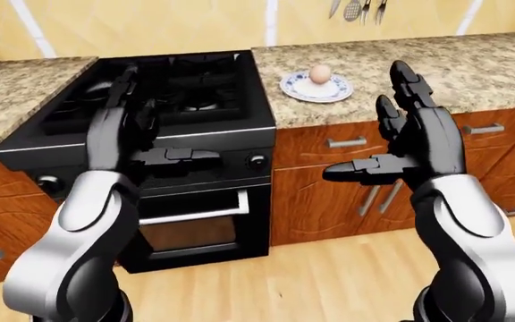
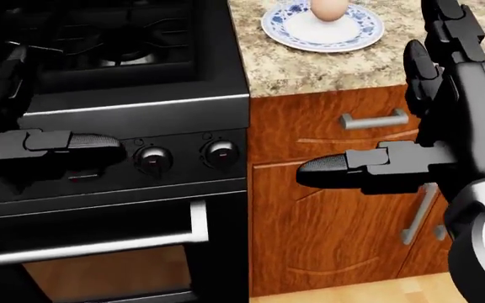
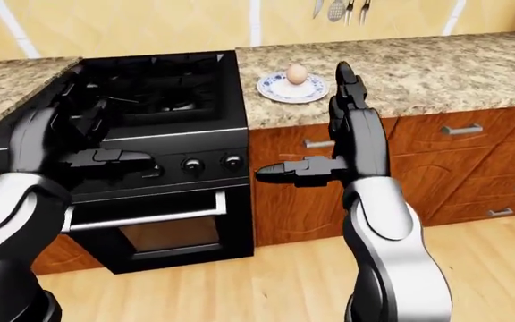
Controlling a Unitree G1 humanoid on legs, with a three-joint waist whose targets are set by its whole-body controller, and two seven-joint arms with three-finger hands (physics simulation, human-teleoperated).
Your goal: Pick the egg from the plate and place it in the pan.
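Note:
A tan egg [image 1: 320,73] stands on a white plate with a blue pattern [image 1: 315,88], on the granite counter just right of the black stove [image 1: 177,94]. The head view shows the egg [image 2: 327,9] at its top edge. Both hands are raised before the stove and cabinets, fingers reaching above the counter's edge in the picture. My left hand [image 1: 164,117] is open, fingers up and thumb pointing right. My right hand [image 1: 365,124] is open too, its thumb pointing left, a little right of and below the plate. I cannot make out the pan on the dark stove top.
The stove has knobs [image 2: 221,151] and an oven door handle [image 1: 195,215]. Wooden cabinets with metal handles [image 2: 374,119] stand under the granite counter [image 1: 472,67]. Utensils [image 1: 356,9] hang on the wall. A second counter section [image 1: 16,94] lies left of the stove.

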